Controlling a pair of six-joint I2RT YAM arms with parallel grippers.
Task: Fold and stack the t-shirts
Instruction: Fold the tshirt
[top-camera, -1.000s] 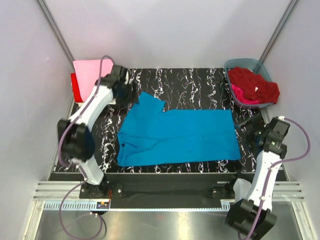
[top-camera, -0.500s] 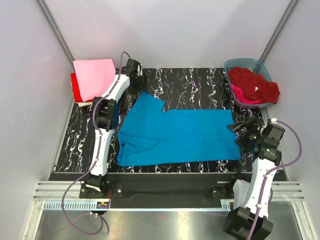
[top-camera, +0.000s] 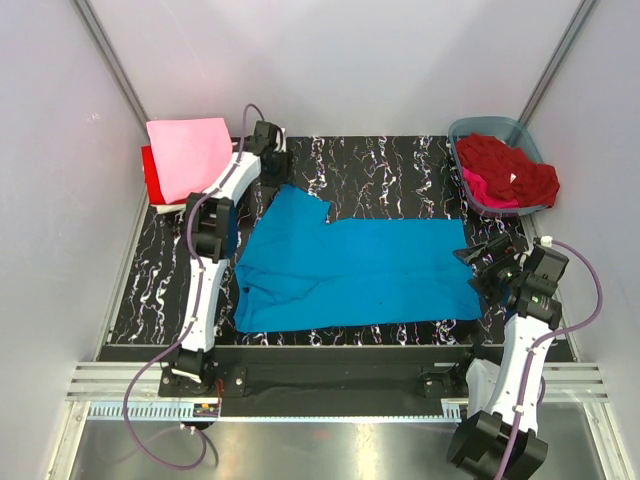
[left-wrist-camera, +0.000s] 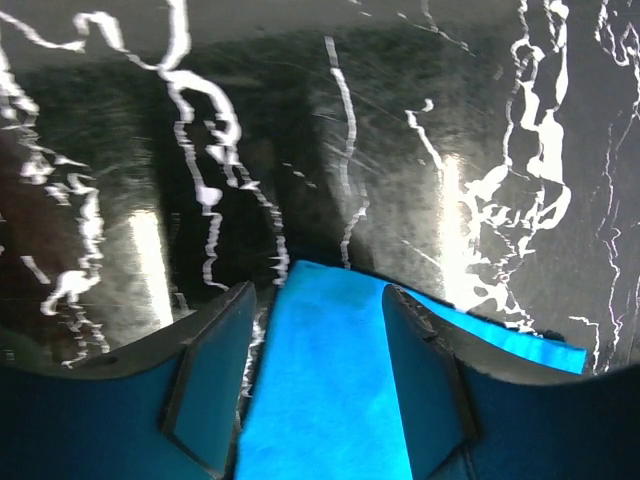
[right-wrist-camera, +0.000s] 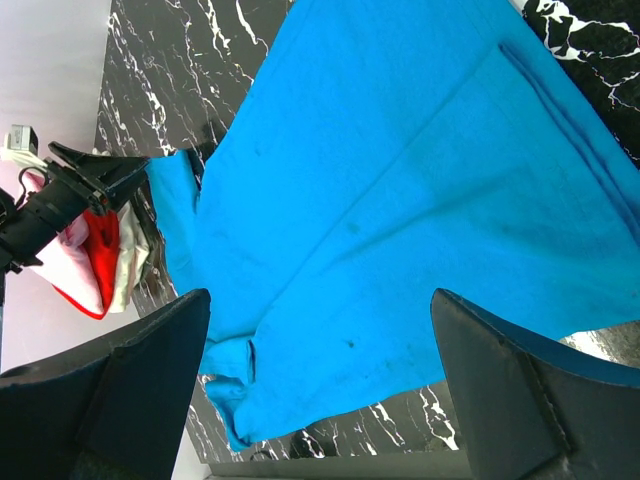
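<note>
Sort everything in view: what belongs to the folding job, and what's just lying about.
Job: turquoise t-shirt, pink shirt, red shirt under it, dark red shirt, magenta shirt.
Lying about: plastic tub, marbled table.

The left arm (top-camera: 203, 295) and right arm (top-camera: 520, 350) are white, black-jointed, purple-cabled.

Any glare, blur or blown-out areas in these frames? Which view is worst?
Left wrist is worst: two bright glare streaks on the glossy marble table, the turquoise t-shirt still blue and shaded, not blown out, the left tool's fingers dark and soft. Right wrist: cloth creases sharp, the right tool's fingers dark and slightly blurred. Top external: even light, sharp, only soft shadows.
</note>
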